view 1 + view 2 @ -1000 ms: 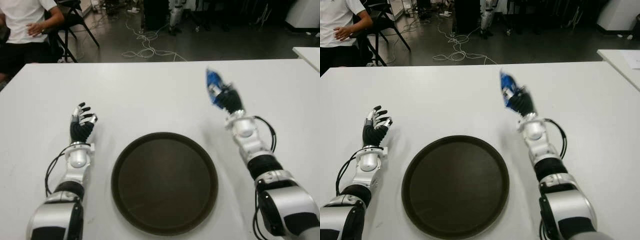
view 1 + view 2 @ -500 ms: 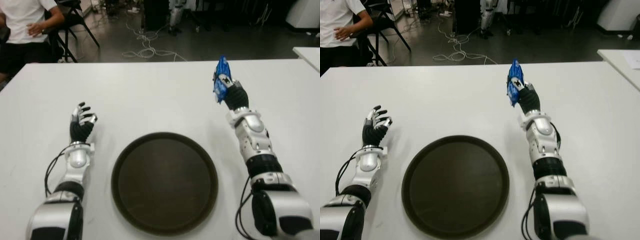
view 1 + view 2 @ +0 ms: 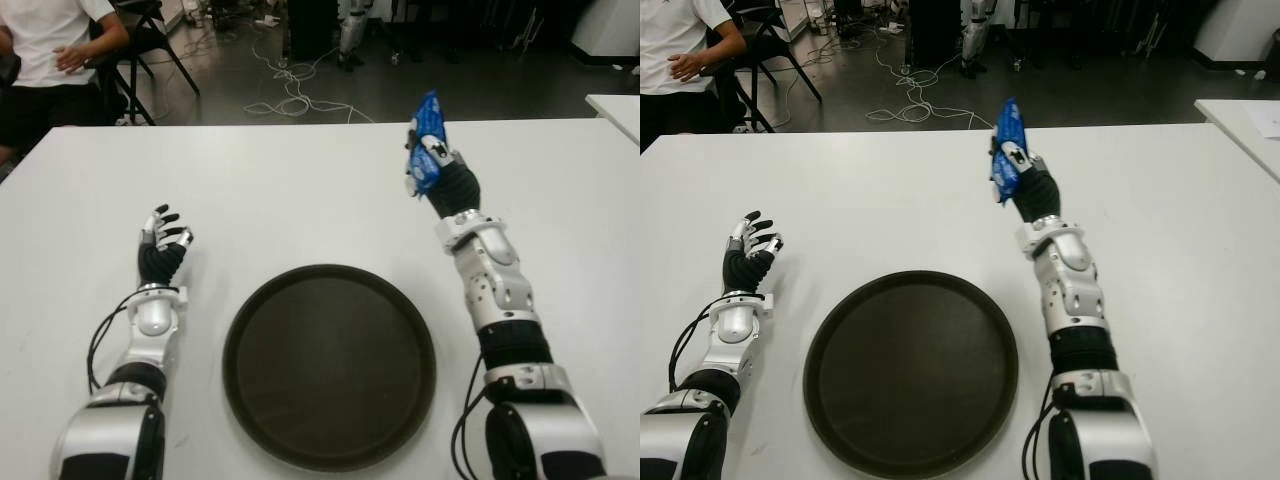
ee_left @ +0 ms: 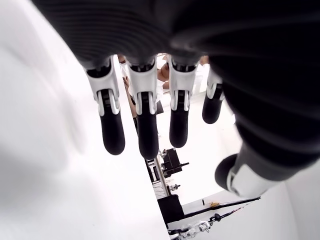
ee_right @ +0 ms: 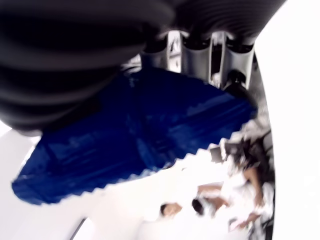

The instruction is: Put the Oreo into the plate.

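One Oreo pack (image 3: 428, 150): glossy blue foil wrapper, crinkled, sawtooth-cut end seam, grasped upright in right hand (image 3: 440, 178), raised above table (image 3: 300, 190) at 1 o'clock from plate (image 3: 329, 363). Fingers clenched round wrapper's lower part.

One plate: round, dark brown, smooth matte, low raised rim, nothing in it, near table's front edge.

Left hand (image 3: 162, 250) at 10 o'clock from plate, well apart; black ribbed palm, white-and-black jointed fingers (image 4: 112, 131) loosely spread, grasping nothing.

Table: plain white, smooth.

One person (image 3: 50, 50) seated beyond table, 11 o'clock.
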{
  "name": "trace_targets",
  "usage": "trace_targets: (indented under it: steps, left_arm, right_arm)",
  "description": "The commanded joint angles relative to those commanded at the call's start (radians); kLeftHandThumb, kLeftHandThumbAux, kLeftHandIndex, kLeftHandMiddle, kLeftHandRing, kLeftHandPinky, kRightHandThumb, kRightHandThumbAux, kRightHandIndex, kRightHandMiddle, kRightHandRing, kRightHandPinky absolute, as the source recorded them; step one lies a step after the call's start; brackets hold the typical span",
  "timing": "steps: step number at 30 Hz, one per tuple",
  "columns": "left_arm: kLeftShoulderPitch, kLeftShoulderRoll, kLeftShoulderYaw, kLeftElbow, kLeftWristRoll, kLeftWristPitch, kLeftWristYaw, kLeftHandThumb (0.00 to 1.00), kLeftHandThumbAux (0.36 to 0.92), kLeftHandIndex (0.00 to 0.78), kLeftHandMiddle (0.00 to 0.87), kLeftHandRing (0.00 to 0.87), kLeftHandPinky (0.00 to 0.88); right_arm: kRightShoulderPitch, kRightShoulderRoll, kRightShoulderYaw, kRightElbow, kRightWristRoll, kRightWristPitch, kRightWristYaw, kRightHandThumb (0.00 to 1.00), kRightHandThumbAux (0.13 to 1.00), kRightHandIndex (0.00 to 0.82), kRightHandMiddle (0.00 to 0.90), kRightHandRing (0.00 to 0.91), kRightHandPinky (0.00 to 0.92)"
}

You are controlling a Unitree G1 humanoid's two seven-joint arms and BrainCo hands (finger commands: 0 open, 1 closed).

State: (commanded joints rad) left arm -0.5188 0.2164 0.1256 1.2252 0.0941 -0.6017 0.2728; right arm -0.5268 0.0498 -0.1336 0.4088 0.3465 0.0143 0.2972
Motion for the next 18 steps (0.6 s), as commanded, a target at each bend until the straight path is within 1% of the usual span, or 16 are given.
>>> trace_targets:
  steps: [4, 8, 14, 18]
  left_arm:
    - [-0.003, 0.003, 0.004, 0.004, -0.001, 0.005, -0.008, 0.313, 0.663, 0.155, 0.23, 0.258, 0.305]
    - [-0.004, 0.006, 0.01, 0.009, -0.003, 0.013, -0.013, 0.311, 0.665, 0.152, 0.23, 0.26, 0.306]
    - [-0.005, 0.007, 0.011, 0.01, 0.002, 0.014, -0.009, 0.306, 0.643, 0.152, 0.226, 0.255, 0.3]
    - [-0.004, 0.008, 0.009, 0.011, 0.005, 0.011, -0.006, 0.312, 0.647, 0.153, 0.235, 0.266, 0.319]
  right_arm:
    - [0.008, 0.015, 0.009, -0.015, -0.007, -0.001, 0.004, 0.708, 0.713, 0.44, 0.824, 0.824, 0.83]
    - [0.015, 0.019, 0.023, -0.027, -0.02, 0.01, 0.004, 0.71, 0.714, 0.441, 0.813, 0.813, 0.816]
    - [0.017, 0.01, 0.042, -0.035, -0.039, 0.037, 0.002, 0.71, 0.714, 0.441, 0.808, 0.809, 0.817]
    - [0.018, -0.001, 0.056, -0.038, -0.055, 0.058, -0.002, 0.71, 0.714, 0.441, 0.81, 0.809, 0.814]
